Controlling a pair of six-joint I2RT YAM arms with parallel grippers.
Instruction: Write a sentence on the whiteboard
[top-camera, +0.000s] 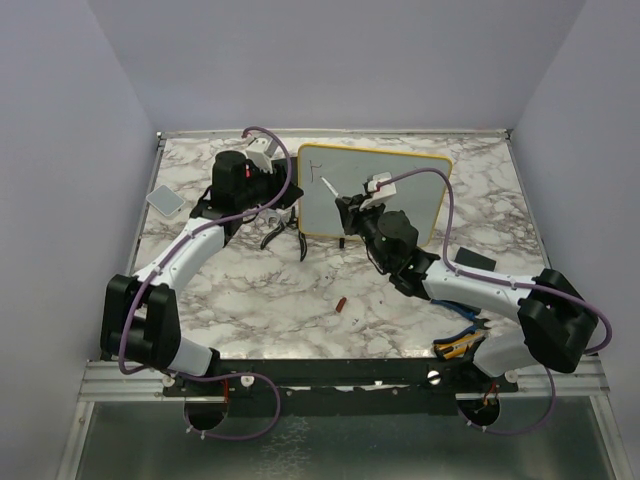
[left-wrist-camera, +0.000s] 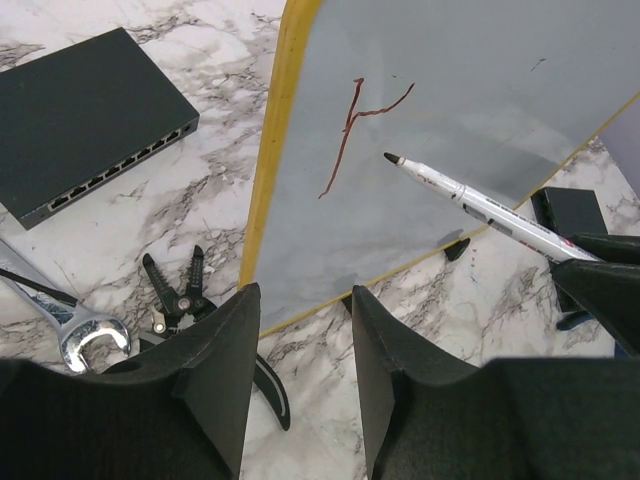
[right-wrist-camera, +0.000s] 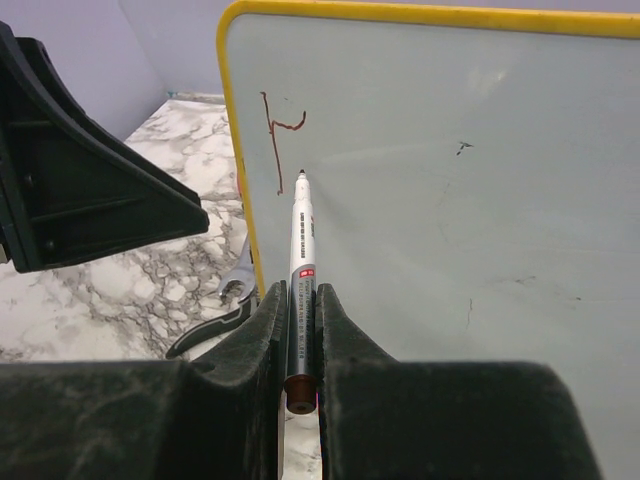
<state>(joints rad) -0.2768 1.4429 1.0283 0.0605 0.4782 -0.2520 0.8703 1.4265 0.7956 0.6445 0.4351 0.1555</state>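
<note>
The whiteboard (top-camera: 400, 185) stands upright at the back middle, with a yellow frame; it also shows in the left wrist view (left-wrist-camera: 470, 90) and the right wrist view (right-wrist-camera: 450, 220). It bears a dark red mark (right-wrist-camera: 274, 140), a long stroke with a short branch, and a few small, faint dark marks; no words show. My right gripper (right-wrist-camera: 298, 295) is shut on a white marker (right-wrist-camera: 301, 245), whose tip is at the board just right of the stroke's lower end; I cannot tell if it touches. My left gripper (left-wrist-camera: 305, 300) is open and empty, above the table by the board's lower left corner.
Black pliers (left-wrist-camera: 180, 295) and a wrench (left-wrist-camera: 75, 335) lie left of the board's foot. A black switch box (left-wrist-camera: 90, 120) lies further left. A grey pad (top-camera: 165, 200), a small red cap (top-camera: 341, 303), a black box (top-camera: 475, 262) and tools (top-camera: 460, 345) lie on the marble table.
</note>
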